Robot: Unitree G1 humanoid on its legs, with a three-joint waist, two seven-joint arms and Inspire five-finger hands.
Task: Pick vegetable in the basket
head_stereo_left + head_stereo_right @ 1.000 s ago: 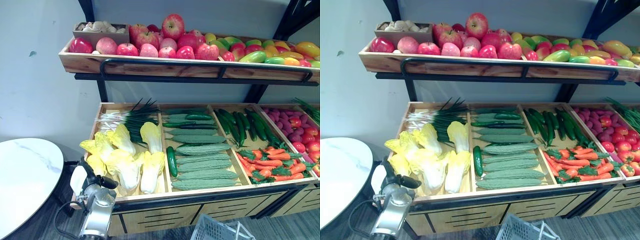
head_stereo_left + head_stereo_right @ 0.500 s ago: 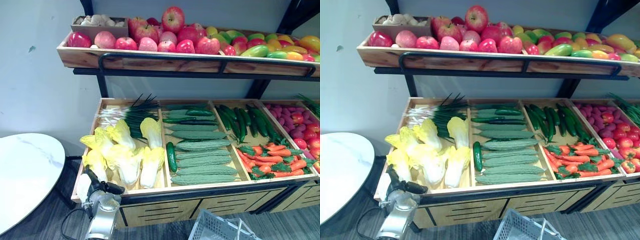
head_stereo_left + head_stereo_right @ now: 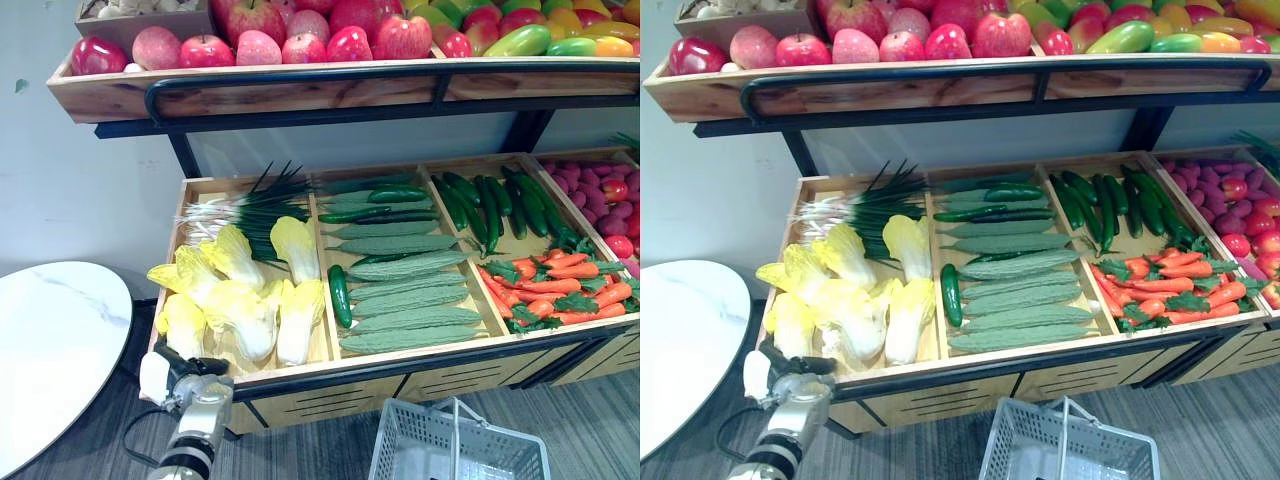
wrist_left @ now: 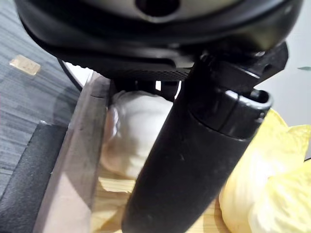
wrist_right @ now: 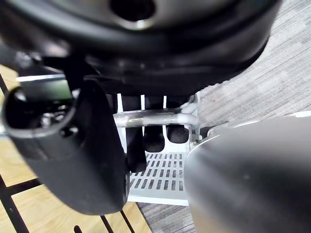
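Gripping the metal handle (image 5: 155, 118) of the basket (image 3: 415, 450), the right robot hand (image 5: 85, 155) has its fingers hooked over the bar. The basket, a pale grey plastic lattice with its top uncovered, stands nearest at 5 o'clock, handle raised. At 7 o'clock the left robot hand (image 3: 185, 368) sits at the front edge of the counter (image 3: 400, 358); whether it is spread or curled cannot be told. Vegetables lie in the counter's wooden compartments. At 9 o'clock, just beyond that hand, the cabbages (image 3: 240, 310) are heaped together: pale yellow crinkled leaves on white stalk ends. Behind them lie spring onions (image 3: 250, 205), white stems with dark green tops. The centre compartment holds ridged pale green gourds (image 3: 410, 300) laid crosswise, with one short dark cucumber (image 3: 340, 295) beside them. At 3 o'clock are orange carrots (image 3: 555, 295) with green tops, and long dark green cucumbers (image 3: 490, 205) behind. Farthest, at 12 o'clock, a shelf (image 3: 300, 95) bears red apples (image 3: 290, 45).
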